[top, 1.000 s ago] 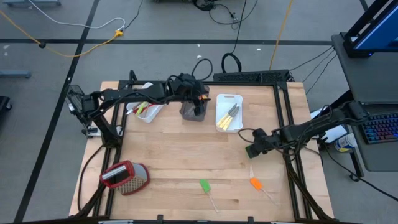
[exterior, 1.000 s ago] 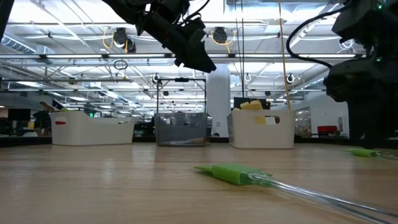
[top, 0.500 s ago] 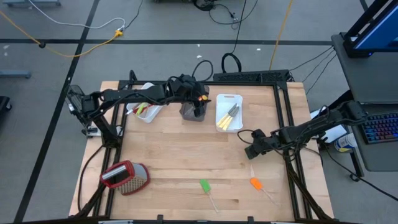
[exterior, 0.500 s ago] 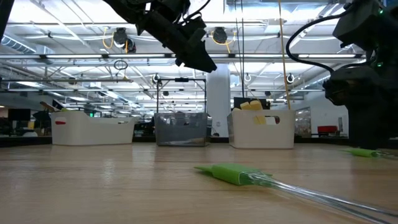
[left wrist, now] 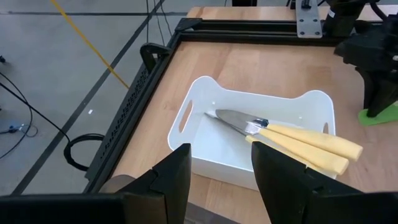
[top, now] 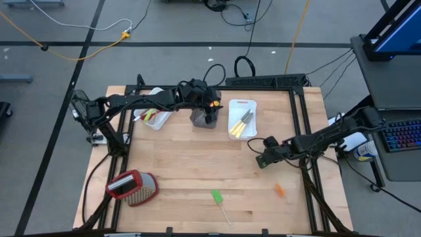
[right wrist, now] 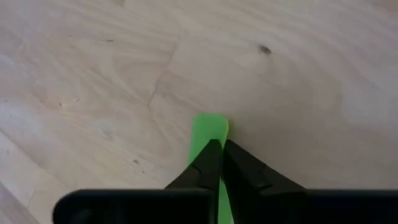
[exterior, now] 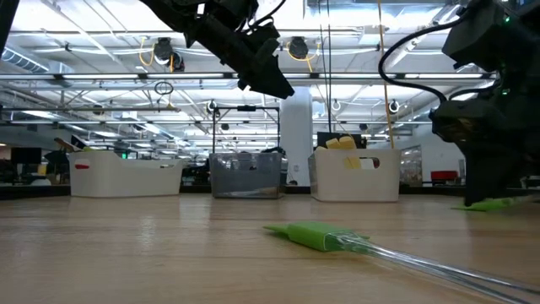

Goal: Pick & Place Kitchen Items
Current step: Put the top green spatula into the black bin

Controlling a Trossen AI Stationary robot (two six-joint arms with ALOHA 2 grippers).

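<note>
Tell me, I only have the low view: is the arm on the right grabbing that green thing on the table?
Observer: Yes. The right wrist view shows the right end effector shut on the green utensil.
Operator: What are the yellow bits in the white tub?
Observer: Handles. The left wrist view shows three pale-handled knives lying in that white tub.
Operator: Anything on the table I can't see?
Observer: The high view shows an orange spatula lying near the right end effector.
</note>
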